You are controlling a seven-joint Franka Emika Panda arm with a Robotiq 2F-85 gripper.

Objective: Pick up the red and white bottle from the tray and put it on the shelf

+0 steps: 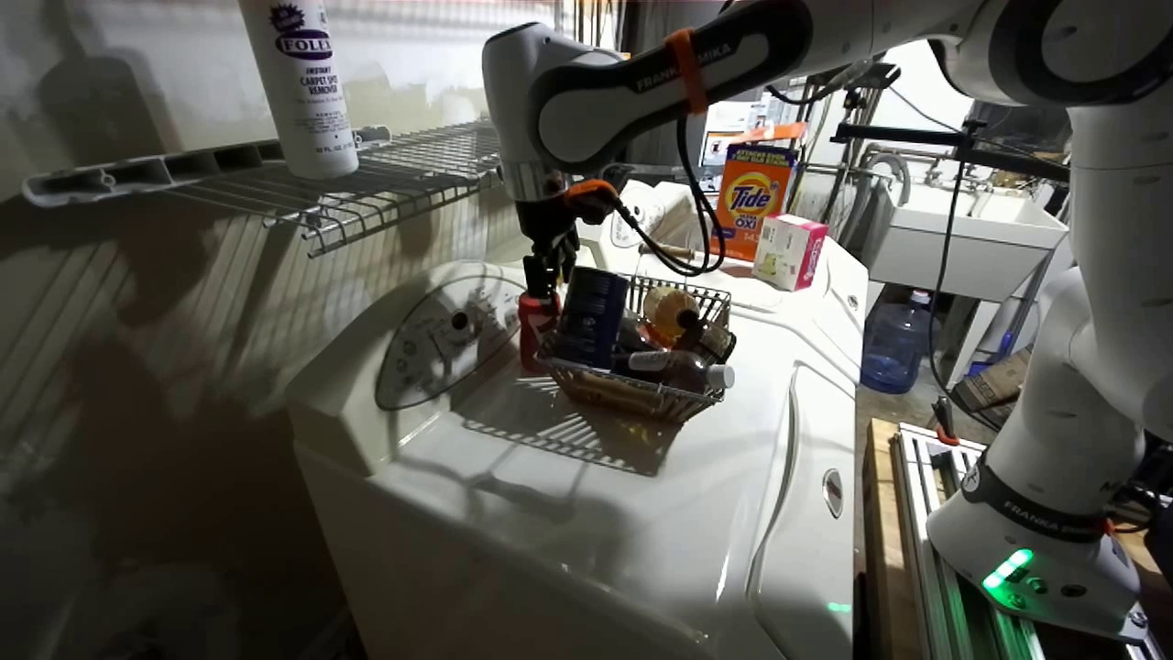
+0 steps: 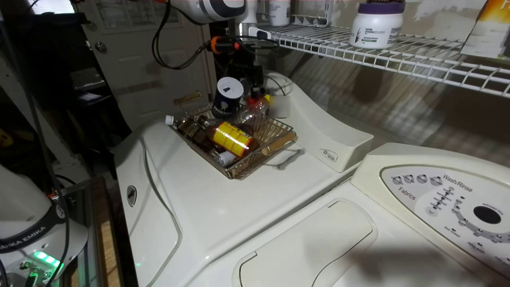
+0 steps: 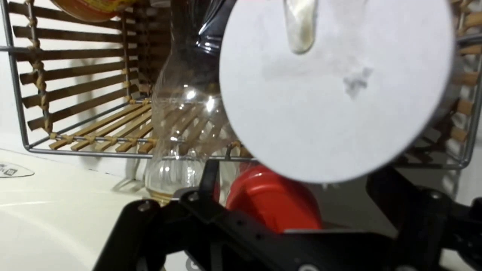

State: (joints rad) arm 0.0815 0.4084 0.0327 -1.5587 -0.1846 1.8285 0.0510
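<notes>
a dim, laundry-like room: at nine o'clock in an exterior view a rough wall (image 1: 247,302) striped with shadow, then a glossy white machine (image 1: 678,495) across the middle. the shelf (image 1: 412,170) is at ten o'clock, carrying a tall white bottle (image 1: 307,101). next, near the centre, we find the red bottle (image 1: 535,325), which seems to stand on the machine just outside the basket (image 1: 632,394), at its nine o'clock. the gripper (image 3: 295,176) hangs over it, fingers spread apart either side of the red top, clamped on nothing.

what could go wrong, across the wrist view: at nine o'clock the clear bottle (image 3: 180,124) pokes past the basket's rim beside a finger, so we might pinch it too. at five, the red top sits off-centre, so closing could shove or tilt it first. at two, the salt can (image 3: 335,94) crowds it, and lifting straight up could knock the can over.

for materials, left to right: thin wire rods on the shelf, likely poor footing for a small base; smooth, ridged red plastic, we judge; a stiff round can with a flat pale lid; wooden slats lashed to wire.
</notes>
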